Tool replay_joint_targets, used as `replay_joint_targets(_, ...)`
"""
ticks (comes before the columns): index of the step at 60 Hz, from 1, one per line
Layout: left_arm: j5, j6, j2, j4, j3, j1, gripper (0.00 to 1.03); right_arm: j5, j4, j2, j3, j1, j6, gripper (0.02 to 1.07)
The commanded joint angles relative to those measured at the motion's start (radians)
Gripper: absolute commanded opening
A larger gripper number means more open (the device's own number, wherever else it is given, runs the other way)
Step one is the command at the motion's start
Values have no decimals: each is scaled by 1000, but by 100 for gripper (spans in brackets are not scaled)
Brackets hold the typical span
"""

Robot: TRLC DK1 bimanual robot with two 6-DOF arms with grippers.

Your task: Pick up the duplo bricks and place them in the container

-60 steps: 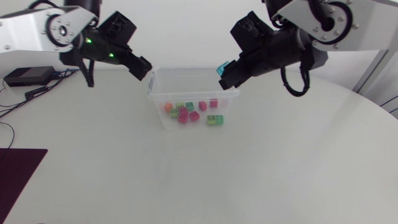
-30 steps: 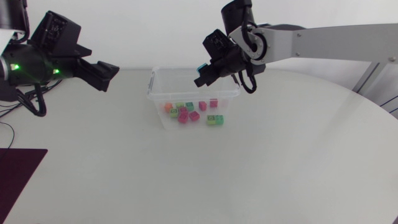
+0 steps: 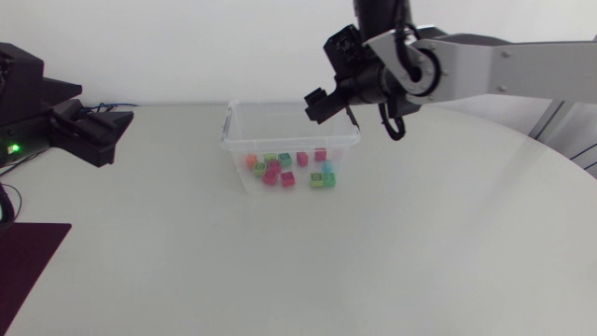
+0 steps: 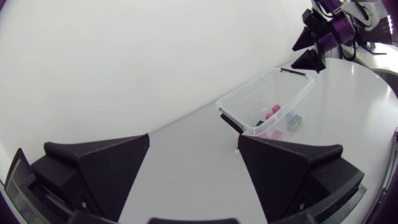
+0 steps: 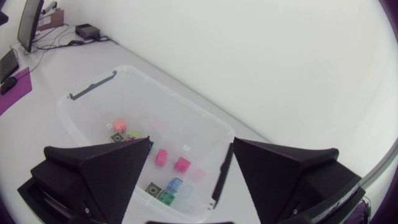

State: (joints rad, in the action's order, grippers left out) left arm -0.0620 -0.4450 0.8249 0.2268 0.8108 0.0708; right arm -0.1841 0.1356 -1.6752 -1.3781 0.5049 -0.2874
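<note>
A clear plastic container (image 3: 227, 140) stands at the table's far middle and holds several small duplo bricks (image 3: 287, 169) in pink, green and orange, plus a light blue brick (image 3: 328, 168) near its right wall. My right gripper (image 3: 315, 101) hovers over the container's far right corner, open and empty. Beneath its spread fingers, the right wrist view shows the container (image 5: 93, 87), pink bricks (image 5: 181, 164) and the blue brick (image 5: 175, 185). My left gripper (image 3: 103, 133) is open and empty, far to the left of the container (image 4: 292, 99).
A dark mat (image 3: 23, 257) lies at the table's front left edge. Cables and a small black box (image 5: 89, 29) sit at the far left.
My right gripper opened over the container and the light blue brick it carried now lies inside. My left arm drew back to the left, away from the container.
</note>
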Motion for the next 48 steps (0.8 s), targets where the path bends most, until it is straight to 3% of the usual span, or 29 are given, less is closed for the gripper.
replay_joint_targets(1,4,22,-59,-9,-38,-26,99,-34,-37,118,111,1,4,102)
replay_joint_targets(14,4,127,-217,-37,-122,-72,99,-75,-71,404,349,-43,-21,102)
replay_joint_targets(48,5,173,-538,-60,-328,-124,99,-106,-68,1146,850,-298,-67,102)
